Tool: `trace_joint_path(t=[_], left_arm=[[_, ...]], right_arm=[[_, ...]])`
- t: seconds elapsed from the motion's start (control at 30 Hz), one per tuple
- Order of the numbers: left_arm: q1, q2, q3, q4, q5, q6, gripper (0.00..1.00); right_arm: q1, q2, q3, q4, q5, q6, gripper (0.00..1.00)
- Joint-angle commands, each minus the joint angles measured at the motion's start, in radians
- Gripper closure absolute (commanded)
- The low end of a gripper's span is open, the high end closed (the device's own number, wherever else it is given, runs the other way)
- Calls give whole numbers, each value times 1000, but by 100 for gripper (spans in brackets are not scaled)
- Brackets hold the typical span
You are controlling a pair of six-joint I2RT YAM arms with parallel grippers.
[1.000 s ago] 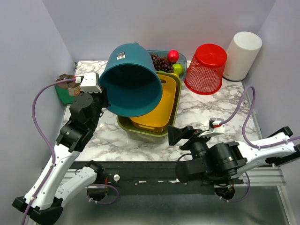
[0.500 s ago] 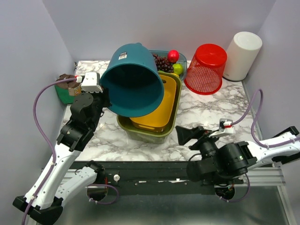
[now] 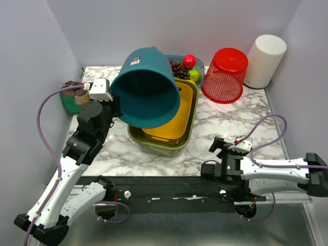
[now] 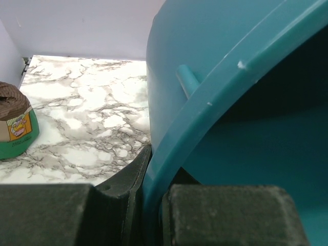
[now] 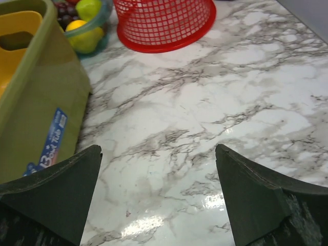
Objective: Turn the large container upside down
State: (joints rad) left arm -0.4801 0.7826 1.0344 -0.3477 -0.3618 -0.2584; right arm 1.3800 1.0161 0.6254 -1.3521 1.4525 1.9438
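The large container (image 3: 146, 89) hangs in the air on its side. Its mouth faces the near edge of the worktop (image 3: 241, 115) and its base points toward the far edge. It sits over the middle-left of the worktop, above the yellow bin (image 3: 179, 115) nested in the green bin (image 3: 154, 141).

The left pincer (image 4: 154, 202) is clenched on the container's rim at its left, lower side. One finger is inside the wall and one outside, so the whole tub juts out to the right of that grip.

The turn looks about half made. To finish it well, the wrist should roll further until the mouth faces straight down, with the clamp firm because the weight hangs far off the fingers. The tub should then be carried off the bins to bare marble, probably toward the near-left part of the worktop. There it should be lowered until the rim sits flat all round, and only then let go. The rim could catch the bin edges if it drops too early.

The right pincer (image 5: 158, 164) is spread wide and grasps nothing. It lies low near the near-right edge, well apart from the container. The red basket (image 3: 224, 74) stands toward the far-right corner.
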Motion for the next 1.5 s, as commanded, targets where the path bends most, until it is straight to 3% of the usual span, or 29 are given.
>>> trace_joint_path(t=[0.0,0.13,0.23,0.27,0.4,0.6,0.7,0.83,0.97,1.13,1.2,1.27,1.3,1.4,1.47], left_arm=[[-3,1,16,136,37,-47,100],[-2,7,15,145,40,-45,100],[-2,18,29,133,44,-36,100],[-2,18,27,134,47,-35,100],[-2,23,19,154,56,-47,100],[-2,20,12,159,70,-64,100],[-3,9,9,151,67,-65,100],[-3,7,0,151,63,-64,100],[-2,15,-8,161,70,-71,100],[-2,10,-33,179,75,-81,100],[-3,12,-36,180,86,-87,100],[-2,18,-42,194,89,-97,100],[-3,21,-42,194,90,-97,100],[-2,18,-28,190,96,-101,100],[-3,7,-19,181,101,-99,100]], right_arm=[[-45,157,91,-114,-35,67,0],[-48,243,109,-170,-47,200,0],[-45,133,74,-163,-26,236,0],[-35,24,51,-165,-6,248,0],[77,-176,46,-165,94,238,0],[213,-201,5,-171,138,305,0],[307,-313,-50,-171,170,345,0],[425,-454,-23,-170,203,201,0],[468,-400,160,-171,203,-134,0],[464,-294,272,-168,207,-262,0],[449,-262,290,-167,207,-241,0],[381,-139,341,-173,186,-278,0],[272,-82,370,-171,168,-292,0],[116,123,497,-173,144,-382,0],[61,220,580,-173,141,-420,0]])
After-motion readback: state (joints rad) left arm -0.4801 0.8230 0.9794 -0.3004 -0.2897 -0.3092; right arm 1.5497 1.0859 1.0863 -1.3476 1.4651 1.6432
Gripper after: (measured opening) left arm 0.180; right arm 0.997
